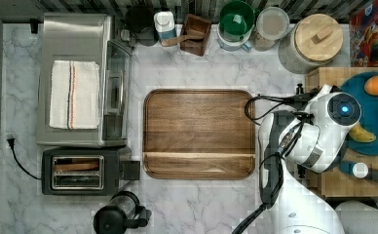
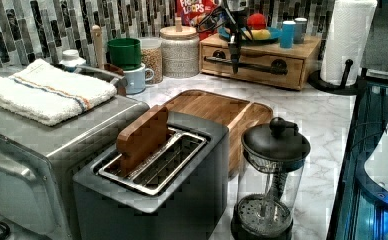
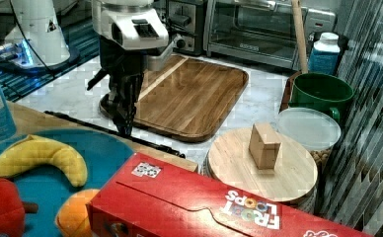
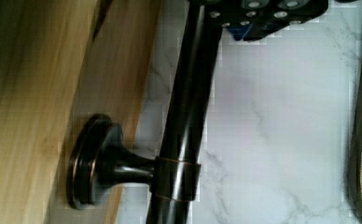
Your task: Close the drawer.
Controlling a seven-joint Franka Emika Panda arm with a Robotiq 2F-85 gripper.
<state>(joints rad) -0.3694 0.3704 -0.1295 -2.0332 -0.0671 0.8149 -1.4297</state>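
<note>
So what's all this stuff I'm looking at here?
Light-wood drawer with dark bar handle: one, under the blue plate.
Round blue plate of fruit: one, on the drawer box.
Dark brown wooden tray: one, counter middle.
Silver toaster oven: one, white striped towel on top.
Black toaster: one, beside the oven.
Black French press: one, near the toaster.
Red cereal box: one, by the tiled wall.
White robot arm: one; black claw at the handle.
</note>
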